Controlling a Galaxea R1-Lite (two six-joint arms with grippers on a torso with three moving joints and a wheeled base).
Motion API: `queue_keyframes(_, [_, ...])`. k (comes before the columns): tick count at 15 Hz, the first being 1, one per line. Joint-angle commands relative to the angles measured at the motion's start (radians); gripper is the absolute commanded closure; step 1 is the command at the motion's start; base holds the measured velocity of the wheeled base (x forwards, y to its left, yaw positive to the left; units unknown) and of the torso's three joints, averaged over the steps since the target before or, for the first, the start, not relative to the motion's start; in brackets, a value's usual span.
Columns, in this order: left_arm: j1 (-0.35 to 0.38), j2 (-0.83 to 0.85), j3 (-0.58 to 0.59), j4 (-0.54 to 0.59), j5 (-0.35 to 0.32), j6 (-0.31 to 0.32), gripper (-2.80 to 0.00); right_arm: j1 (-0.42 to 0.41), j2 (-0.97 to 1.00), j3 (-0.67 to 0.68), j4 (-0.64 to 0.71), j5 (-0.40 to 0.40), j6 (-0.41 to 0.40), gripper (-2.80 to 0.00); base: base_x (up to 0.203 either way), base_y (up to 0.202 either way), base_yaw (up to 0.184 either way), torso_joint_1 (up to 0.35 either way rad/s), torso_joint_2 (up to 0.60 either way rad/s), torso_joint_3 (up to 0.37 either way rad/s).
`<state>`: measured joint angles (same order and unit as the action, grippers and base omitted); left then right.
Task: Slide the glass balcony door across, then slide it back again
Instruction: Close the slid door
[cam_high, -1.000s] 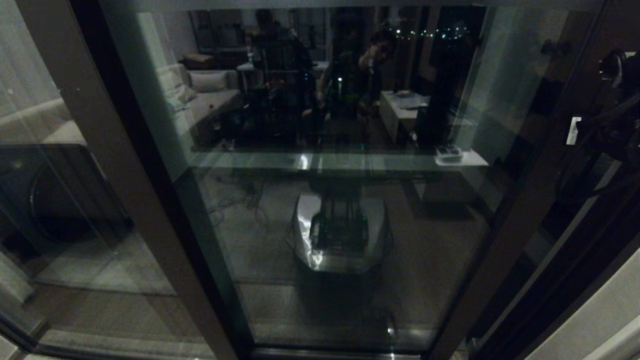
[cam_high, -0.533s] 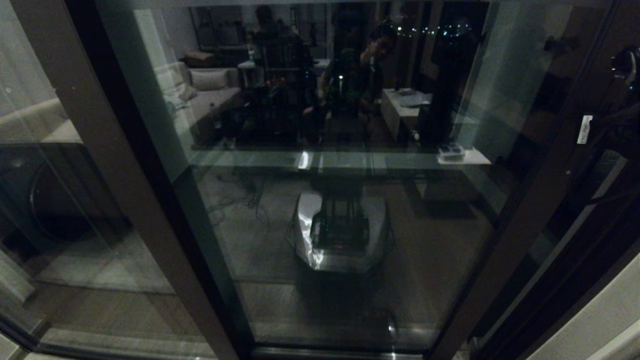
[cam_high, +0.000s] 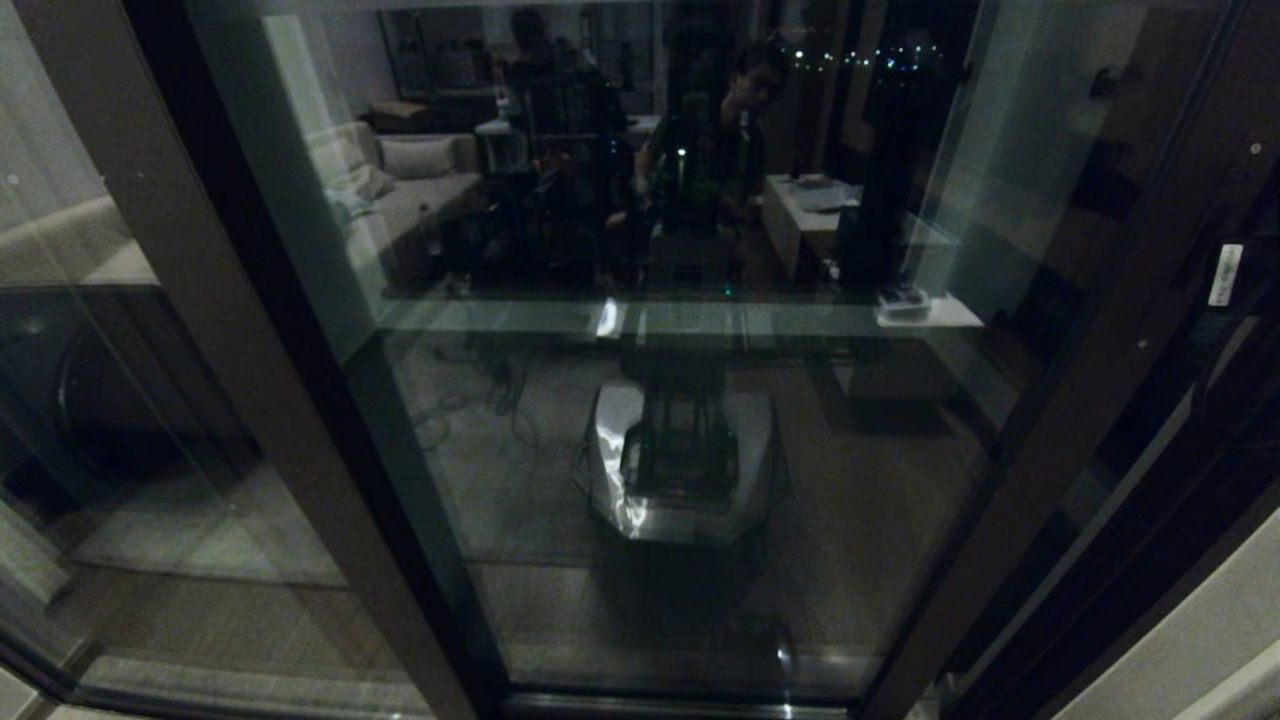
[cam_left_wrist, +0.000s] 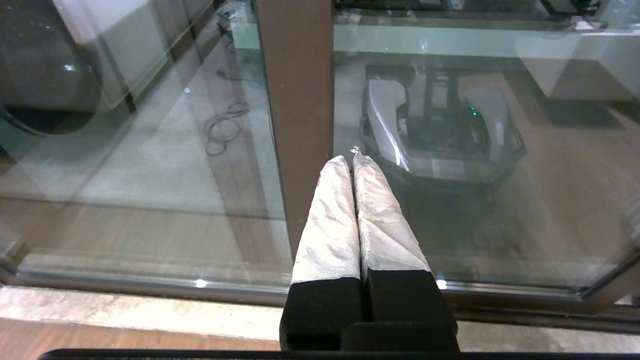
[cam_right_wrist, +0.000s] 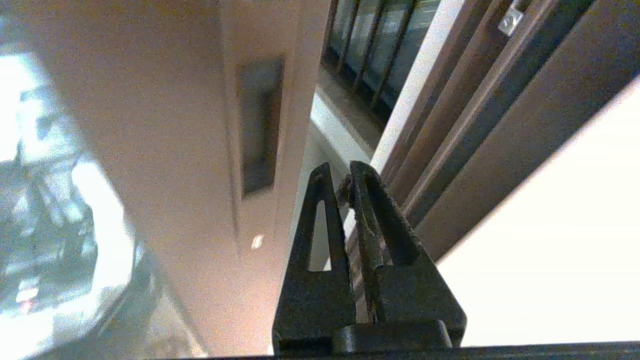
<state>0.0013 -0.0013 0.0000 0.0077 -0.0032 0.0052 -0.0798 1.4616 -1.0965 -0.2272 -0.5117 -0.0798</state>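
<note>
Now glass balcony door (cam_high: 1090, 400) further right.

I have the left gripper (cam_left_wrist: 352, 159) with its two white-wrapped fingers (cam_left_wrist: 330, 220) pressed flat together, tips meeting, pointing forward and down. My right gripper (cam_right_wrist: 339, 177) has its dark fingers (cam_right_wrist: 377, 220) drawn together too, tips almost touching. Neither arm shows in my head view

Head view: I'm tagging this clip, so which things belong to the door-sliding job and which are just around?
Job: glass balcony door; its slot handle; right pincer, shut, beside the door's edge.
Just around: fixed glass panel; dark appliance behind it; left pincer, shut, parked low facing the glass.
</note>
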Motion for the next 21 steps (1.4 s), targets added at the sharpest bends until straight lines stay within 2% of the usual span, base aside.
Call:
queue_keyframes(1, [0.000, 0.000, 0.002, 0.000, 0.000, 0.001, 0.00, -0.001, -0.064, 0.031, 0.011, 0.021, 0.001, 0.00, 0.000, 0.000, 0.000, 0.000, 0.00, 0.000])
queue_keyframes(3, [0.000, 0.000, 0.002, 0.000, 0.000, -0.001, 0.00, 0.000, -0.061, 0.033, 0.011, 0.043, 0.006, 0.00, 0.000, 0.000, 0.000, 0.000, 0.00, 0.000])
queue_keyframes(5, [0.000, 0.000, 0.002, 0.000, 0.000, -0.001, 0.00, 0.000, -0.051, 0.032, 0.011, 0.100, 0.023, 0.00, 0.000, 0.000, 0.000, 0.000, 0.00, 0.000])
queue_keyframes(7, [0.000, 0.000, 0.002, 0.000, 0.000, 0.000, 0.00, -0.001, -0.019, 0.024, 0.011, 0.106, 0.030, 0.00, 0.000, 0.000, 0.000, 0.000, 0.00, 0.000])
queue_keyframes(10, [0.000, 0.000, 0.002, 0.000, 0.000, 0.001, 0.00, -0.011, 0.035, -0.004, 0.010, 0.180, 0.077, 0.00, 0.000, 0.000, 0.000, 0.000, 0.00, 0.000])
queue_keyframes(13, [0.000, 0.000, 0.002, 0.001, 0.000, 0.001, 0.00, -0.051, 0.089, -0.045, 0.007, 0.185, 0.084, 0.00, 0.000, 0.000, 0.000, 0.000, 0.00, 0.000])
queue_keyframes(21, [0.000, 0.000, 0.002, 0.000, 0.000, 0.001, 0.00, -0.054, 0.123, -0.083, 0.004, 0.191, 0.115, 0.00, 0.000, 0.000, 0.000, 0.000, 0.00, 0.000])
